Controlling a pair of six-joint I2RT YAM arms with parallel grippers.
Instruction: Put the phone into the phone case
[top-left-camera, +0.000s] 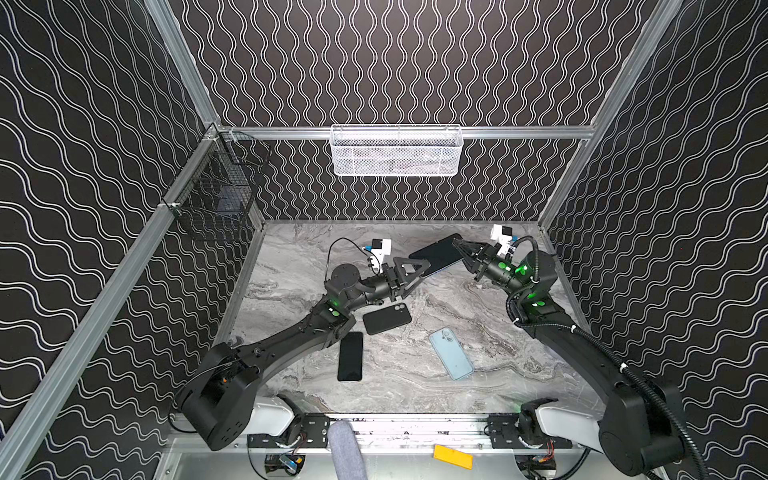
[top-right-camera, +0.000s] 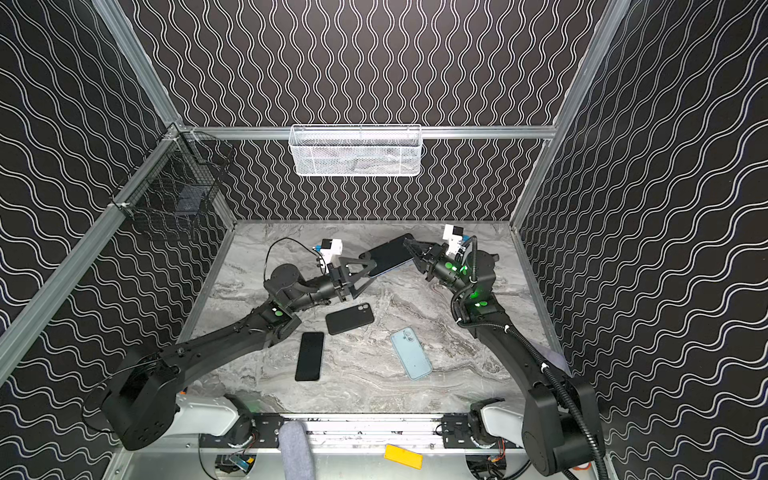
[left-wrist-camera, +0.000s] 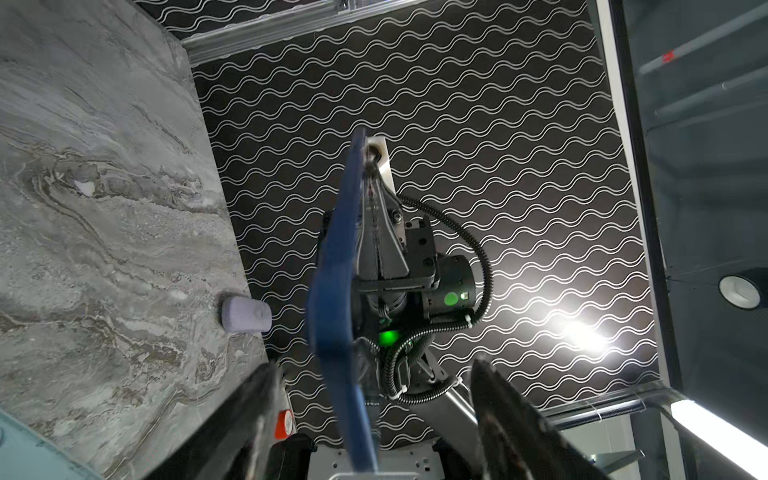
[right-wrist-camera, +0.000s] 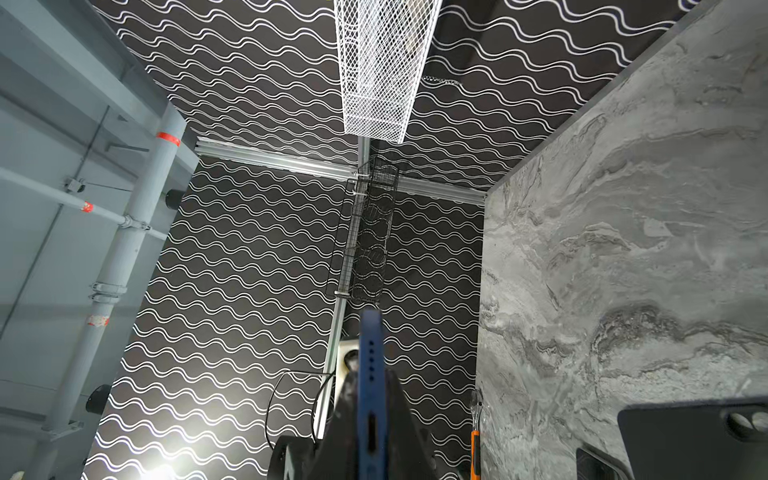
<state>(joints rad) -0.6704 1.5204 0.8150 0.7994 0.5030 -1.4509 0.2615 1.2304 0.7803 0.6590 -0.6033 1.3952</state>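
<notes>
Right gripper (top-left-camera: 457, 248): closed on one short end of a blue-edged item, phone or phone case, with the jaws clamped against its two broad faces. The item is held clear of the table (top-left-camera: 498, 332), above its far half. One broad dark face shows in both top views. In the right wrist view the item appears edge-on between the jaws, with a port slot and a row of small holes along its narrow edge. Whether it is a bare phone or a case, and whether a phone sits inside it if so, cannot be told.

Left gripper (top-left-camera: 425, 270): jaws wide apart, straddling the opposite end of the same item. In the left wrist view the two fingers (left-wrist-camera: 511, 424) stand on either side of the blue edge, apart from it.

Items lying flat on the table, nearer the arm bases:
- Black phone case (top-left-camera: 386, 319), just beside the left arm, camera cutout at its far right corner.
- Black phone (top-left-camera: 350, 356), screen up, near the black case but not touching it.
- Light blue phone (top-left-camera: 451, 354), back up, camera end toward the far side, apart from both black items.

Enclosure: a white mesh basket (top-left-camera: 395, 151) hangs on the back wall and a black wire basket (top-left-camera: 216, 195) on the left wall.
</notes>
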